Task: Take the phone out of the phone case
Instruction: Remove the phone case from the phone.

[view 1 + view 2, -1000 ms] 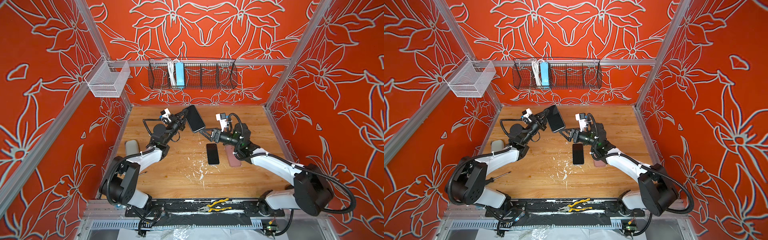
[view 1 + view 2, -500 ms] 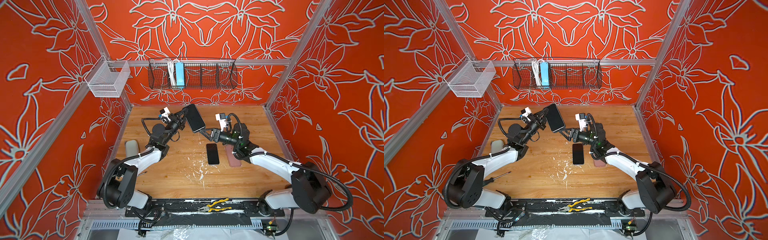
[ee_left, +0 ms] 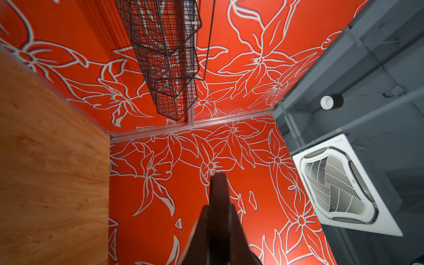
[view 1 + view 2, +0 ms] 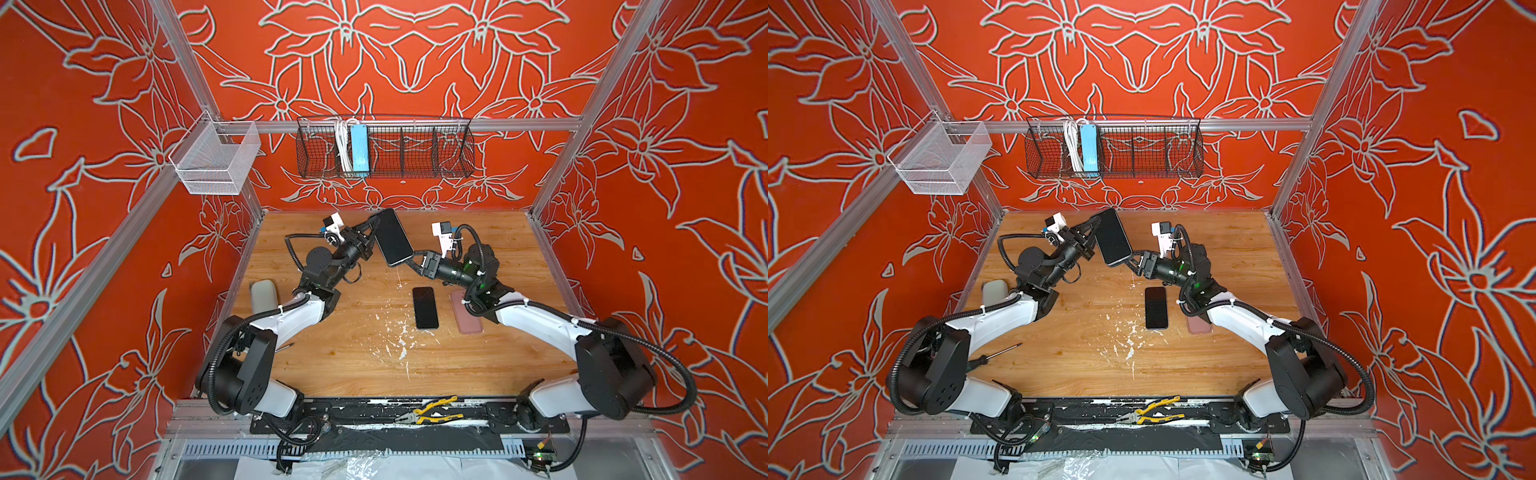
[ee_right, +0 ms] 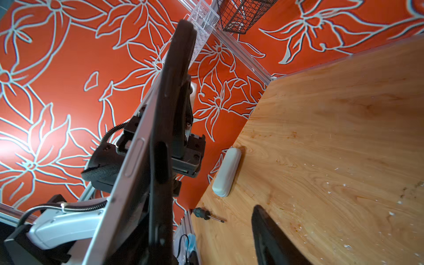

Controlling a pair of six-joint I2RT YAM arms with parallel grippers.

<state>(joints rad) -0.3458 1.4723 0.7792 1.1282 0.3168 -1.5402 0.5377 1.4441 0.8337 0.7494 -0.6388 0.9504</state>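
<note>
My left gripper (image 4: 371, 237) is shut on the side of a large black phone (image 4: 392, 237), held tilted above the back of the wooden table (image 4: 353, 357). In the left wrist view its dark edge (image 3: 219, 190) sits clamped between the jaws. My right gripper (image 4: 415, 259) stands open around that phone's lower corner. In the right wrist view the phone's silver edge (image 5: 128, 165) and a dark shell (image 5: 165, 110) show, with one finger (image 5: 270, 236) standing apart from them. The dusty-pink phone case (image 4: 467, 313) lies flat beside a smaller black phone (image 4: 425, 307), partly under my right arm.
A pale grey slab (image 4: 264, 295) lies at the table's left edge, with a screwdriver (image 4: 994, 355) nearer the front. Yellow-handled pliers (image 4: 432, 411) rest on the front rail. A black wire basket (image 4: 384, 147) and a white mesh basket (image 4: 214, 164) hang on the walls.
My right gripper's jaws have narrowed around the lower corner of the raised phone. The left arm and the things on the table have hardly moved.
</note>
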